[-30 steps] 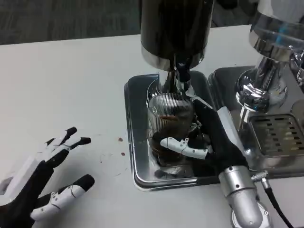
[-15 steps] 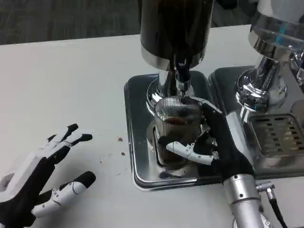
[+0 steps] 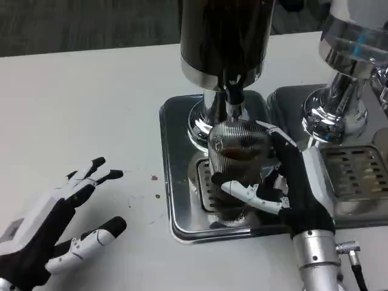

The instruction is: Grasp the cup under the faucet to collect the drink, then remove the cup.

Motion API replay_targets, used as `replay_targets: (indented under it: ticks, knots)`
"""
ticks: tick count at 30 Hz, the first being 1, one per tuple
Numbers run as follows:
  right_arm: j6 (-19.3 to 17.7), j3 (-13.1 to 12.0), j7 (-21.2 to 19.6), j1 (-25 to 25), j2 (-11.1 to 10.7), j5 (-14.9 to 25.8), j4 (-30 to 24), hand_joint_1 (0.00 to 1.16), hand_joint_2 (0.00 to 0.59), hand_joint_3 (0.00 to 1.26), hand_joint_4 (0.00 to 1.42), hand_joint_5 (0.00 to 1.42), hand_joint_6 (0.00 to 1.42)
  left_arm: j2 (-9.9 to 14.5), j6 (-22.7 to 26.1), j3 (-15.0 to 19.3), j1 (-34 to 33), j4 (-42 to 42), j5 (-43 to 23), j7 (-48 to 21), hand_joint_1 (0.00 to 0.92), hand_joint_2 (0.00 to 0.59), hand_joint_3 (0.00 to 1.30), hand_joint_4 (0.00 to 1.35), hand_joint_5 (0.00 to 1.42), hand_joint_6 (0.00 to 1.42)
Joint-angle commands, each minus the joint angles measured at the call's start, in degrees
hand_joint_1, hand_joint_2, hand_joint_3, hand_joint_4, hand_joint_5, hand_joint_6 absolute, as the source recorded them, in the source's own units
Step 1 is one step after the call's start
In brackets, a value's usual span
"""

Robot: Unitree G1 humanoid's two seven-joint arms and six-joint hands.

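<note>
You are looking down at a clear, ribbed cup (image 3: pixel 237 159) sitting directly under the faucet (image 3: pixel 233 104) of the dark drink dispenser (image 3: pixel 223 37). Its wall is showing fine vertical ridges from rim to base, and a brown drink is lying inside it, darkest toward the lower half, with a reddish-brown surface visible through the open mouth. The cup is standing upright over the slotted grate in the silver drip tray (image 3: pixel 176 182), just in front of the dispenser's chrome foot.

Your right hand (image 3: pixel 285 182) is wrapping around the cup from its right side. The thumb is crossing the front of the glass low down, and the other fingers (image 3: pixel 276 134) are reaching round the far right side near the rim, so the cup is being held between them. The silver forearm (image 3: pixel 316 260) is running down to the bottom edge, beside the tray's front right corner.

Your left hand (image 3: pixel 51 227) is hovering low at the left, well apart from the tray, with its fingers spread and holding nothing. A few small brown spots (image 3: pixel 154 179) are showing on the white table (image 3: pixel 91 109) between that hand and the tray. A second chrome dispenser (image 3: pixel 345 91) with its own grated tray is standing to the right.
</note>
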Motion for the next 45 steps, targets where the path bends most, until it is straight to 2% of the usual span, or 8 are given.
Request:
replay_targets:
  ticks: [1, 9, 20, 26, 30, 32, 37, 45]
  knots:
    - [-2.5, -0.5, -2.0, 0.4, 0.1, -0.4, -3.0, 0.93, 0.173, 0.44, 0.53, 0.82, 1.18, 0.9, -1.2, -0.7, -1.2, 1.6, -0.7, -0.9, 0.002, 0.151, 0.21, 0.0, 0.03, 0.0]
    - [-2.2, -0.1, -0.7, 4.4, -1.1, -1.0, -8.0, 0.94, 0.173, 0.46, 0.55, 0.84, 1.21, 1.9, -1.6, -1.9, -2.6, 2.2, 0.0, -1.9, 0.0, 0.13, 0.11, 0.0, 0.0, 0.0]
    - [-2.1, 0.5, -0.3, 5.4, -0.9, -1.2, -8.8, 0.94, 0.17, 0.47, 0.56, 0.84, 1.23, 1.9, -2.1, -2.8, -3.9, 3.7, -0.5, -2.0, 0.0, 0.131, 0.1, 0.0, 0.0, 0.0]
    - [-1.8, 0.7, 2.3, 8.6, -1.7, -0.2, -12.7, 0.94, 0.167, 0.47, 0.56, 0.84, 1.23, 2.1, -2.1, -2.8, -4.0, 3.8, -0.5, -2.2, 0.0, 0.131, 0.1, 0.0, 0.0, 0.0]
    - [-2.6, 0.2, 1.2, 10.1, -1.0, -0.6, -14.4, 0.94, 0.166, 0.47, 0.56, 0.84, 1.24, 2.2, -2.3, -2.9, -4.8, 5.0, -1.5, -3.2, 0.0, 0.133, 0.1, 0.0, 0.0, 0.0]
    - [-2.6, 0.1, 2.5, 10.5, -1.2, 0.2, -15.4, 0.94, 0.166, 0.47, 0.56, 0.84, 1.24, 2.4, -2.6, -3.0, -5.3, 5.6, -1.4, -3.4, 0.0, 0.135, 0.1, 0.0, 0.0, 0.0]
    - [-2.8, -0.5, 3.4, 13.9, -2.3, 0.1, -20.9, 0.94, 0.166, 0.48, 0.56, 0.84, 1.24, 4.0, -2.2, -4.0, -6.7, 5.0, 1.6, -3.6, 0.0, 0.127, 0.07, 0.0, 0.0, 0.0]
    - [-2.9, -0.3, 5.9, 17.2, -3.0, 0.3, -26.1, 0.94, 0.164, 0.48, 0.57, 0.85, 1.24, 6.8, -2.6, -5.0, -7.2, 3.3, 4.7, -3.0, 0.0, 0.177, 0.0, 0.0, 0.0, 0.0]
